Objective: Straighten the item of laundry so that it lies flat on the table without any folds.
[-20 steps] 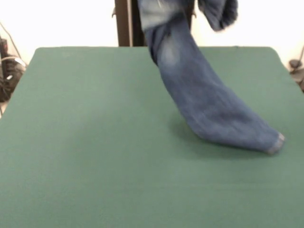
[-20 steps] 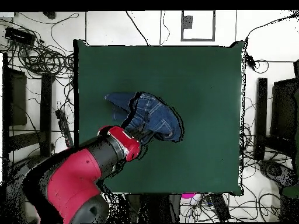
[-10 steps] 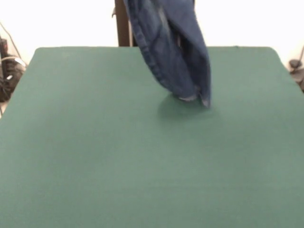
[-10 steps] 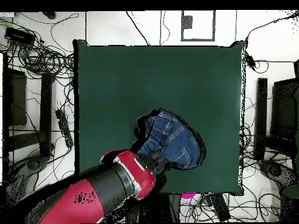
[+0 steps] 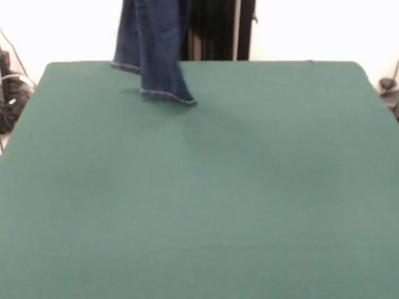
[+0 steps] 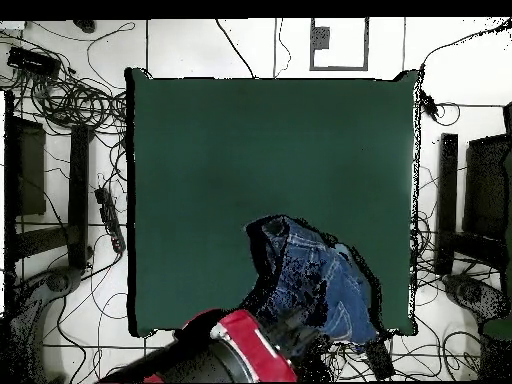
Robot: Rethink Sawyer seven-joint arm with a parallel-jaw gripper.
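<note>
Jeans (image 5: pixel 153 47) are seen hanging in the upper left of the front view, lifted off the surface (image 5: pixel 206 199). The denim drops straight down from the top edge of the frame, and two leg hems are visible at its lower end: one at the left, level with the far edge of the surface, and one lower and a little to the right, ending in a pale stitched hem just above the green cloth. A faint shadow is cast on the cloth beneath and to the right of the hems. Whether the lowest hem touches the cloth cannot be told.

In the overhead view the jeans (image 6: pixel 320 285) are seen as a bunched blue mass in the lower right part of the frame, spread over the lower right corner area of the surface (image 6: pixel 230 160) and reaching its bottom edge. Faded paler patches are visible on the denim there. The rest of the green cloth is seen flat and smooth.

A red and black arm (image 6: pixel 235 355) is seen at the bottom of the overhead view, left of centre, its end pointing up and to the right into the bundle of denim. The tool itself is above the frame in the front view; it is closed on the denim. Behind the surface in the front view, a dark upright post (image 5: pixel 218 30) is seen just right of the hanging denim.
</note>
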